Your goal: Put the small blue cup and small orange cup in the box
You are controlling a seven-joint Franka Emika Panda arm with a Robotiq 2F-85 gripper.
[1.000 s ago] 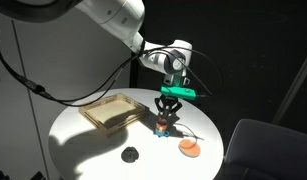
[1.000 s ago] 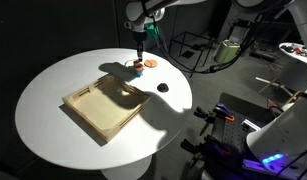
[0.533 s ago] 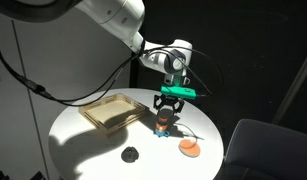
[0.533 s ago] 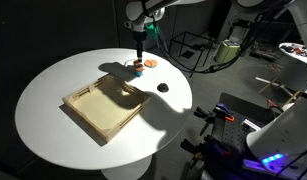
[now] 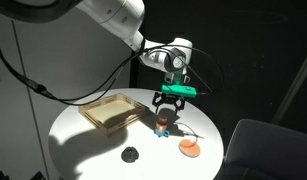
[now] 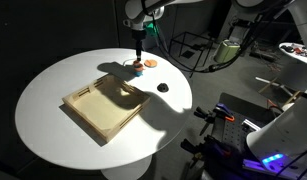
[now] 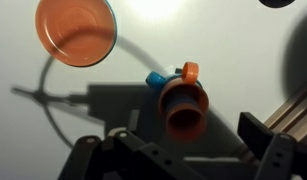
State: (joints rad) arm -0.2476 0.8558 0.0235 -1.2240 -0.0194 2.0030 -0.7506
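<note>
The gripper hangs just above the small orange cup, its jaws spread wide and gripping nothing. The small blue cup touches the orange one on the white worktop. An orange dish lies near them. The wooden box sits apart.
</note>
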